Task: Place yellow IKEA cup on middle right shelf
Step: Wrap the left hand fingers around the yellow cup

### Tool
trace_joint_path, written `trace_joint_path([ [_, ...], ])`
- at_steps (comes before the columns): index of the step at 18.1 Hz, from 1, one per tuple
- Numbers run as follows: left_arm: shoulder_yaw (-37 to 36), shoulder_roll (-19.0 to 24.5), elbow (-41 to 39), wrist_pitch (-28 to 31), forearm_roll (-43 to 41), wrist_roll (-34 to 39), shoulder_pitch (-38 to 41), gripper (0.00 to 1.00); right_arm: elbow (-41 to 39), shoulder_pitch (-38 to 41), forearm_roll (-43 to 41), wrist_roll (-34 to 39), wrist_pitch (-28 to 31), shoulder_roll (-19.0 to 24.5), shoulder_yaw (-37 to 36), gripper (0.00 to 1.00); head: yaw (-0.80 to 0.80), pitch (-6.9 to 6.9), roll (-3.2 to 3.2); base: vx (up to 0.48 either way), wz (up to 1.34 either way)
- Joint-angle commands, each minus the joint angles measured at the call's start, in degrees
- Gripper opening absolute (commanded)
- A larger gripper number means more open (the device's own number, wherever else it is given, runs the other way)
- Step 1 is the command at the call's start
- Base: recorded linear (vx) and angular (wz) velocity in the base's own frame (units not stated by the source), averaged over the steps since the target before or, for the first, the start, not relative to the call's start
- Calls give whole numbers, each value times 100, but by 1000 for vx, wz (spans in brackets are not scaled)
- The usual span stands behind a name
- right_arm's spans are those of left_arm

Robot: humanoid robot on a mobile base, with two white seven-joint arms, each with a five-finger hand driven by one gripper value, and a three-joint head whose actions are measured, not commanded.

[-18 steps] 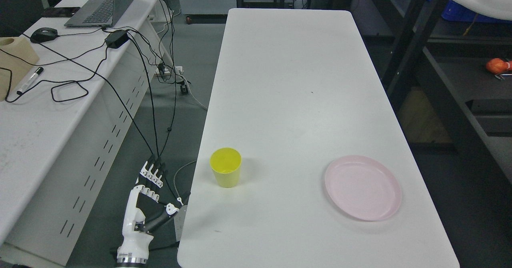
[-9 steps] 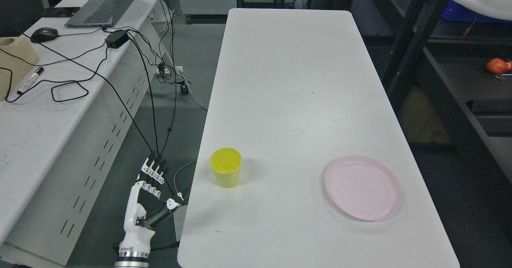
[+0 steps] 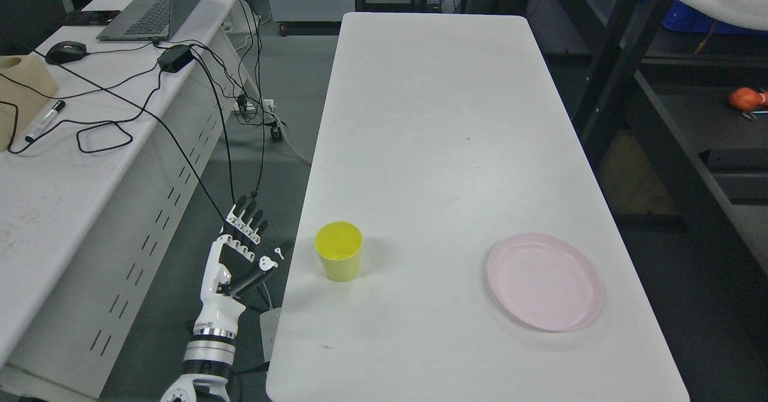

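Beside the near-left edge of the white table [image 3: 420,120], seen from the head camera, the left hand [image 3: 237,258] has risen and moved forward compared with a second ago: its fingertips, which earlier sat level with the yellow cup's rim, now reach above the rim line, and more of the wrist and forearm shows at the bottom edge. Its fingers [image 3: 246,222] are held straight and together, with the thumb angled out toward the table, so the hand is open and holds nothing. The yellow cup [image 3: 339,251] stands upright where it was, near the table's left edge, apart from the hand but close to it, with the pink plate [image 3: 544,282] well off to its right. The dark shelving [image 3: 660,126] stands beyond the table's right side. I judge this as the approach to the grasp, with the lift and the carry to the shelf yet to come. No right hand shows
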Motion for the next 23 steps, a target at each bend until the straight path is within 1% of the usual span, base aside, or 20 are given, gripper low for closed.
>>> trace_joint_path([
  [1, -672, 100, 463, 50, 129, -701, -423, 99, 0, 80, -141, -4, 1, -100, 97, 99, 0, 0, 0, 0, 0],
  [2, -805, 100, 463, 59, 129, -852, -423, 99, 0, 80, -141, -4, 1, -100, 97, 99, 0, 0, 0, 0, 0],
  [3, -841, 100, 480, 137, 111, -854, -431, 99, 0, 80, -141, -4, 1, -100, 97, 99, 0, 0, 0, 0, 0],
  [6, -754, 100, 524, 734, 85, -854, -484, 99, 0, 80, -141, -4, 1, -100, 97, 99, 0, 0, 0, 0, 0],
  [9, -692, 100, 682, 823, 67, -845, -572, 99, 0, 80, -141, -4, 1, -100, 97, 99, 0, 0, 0, 0, 0],
  [12, -534, 100, 814, 1104, -56, -845, -686, 99, 0, 80, -141, -4, 1, -100, 97, 99, 0, 0, 0, 0, 0],
  [15, -525, 100, 814, 1403, -161, -845, -791, 99, 0, 80, -141, -4, 1, -100, 97, 99, 0, 0, 0, 0, 0],
  [23, -604, 100, 814, 1500, -1162, -994, -924, 99, 0, 80, -141, -4, 1, -100, 97, 99, 0, 0, 0, 0, 0],
])
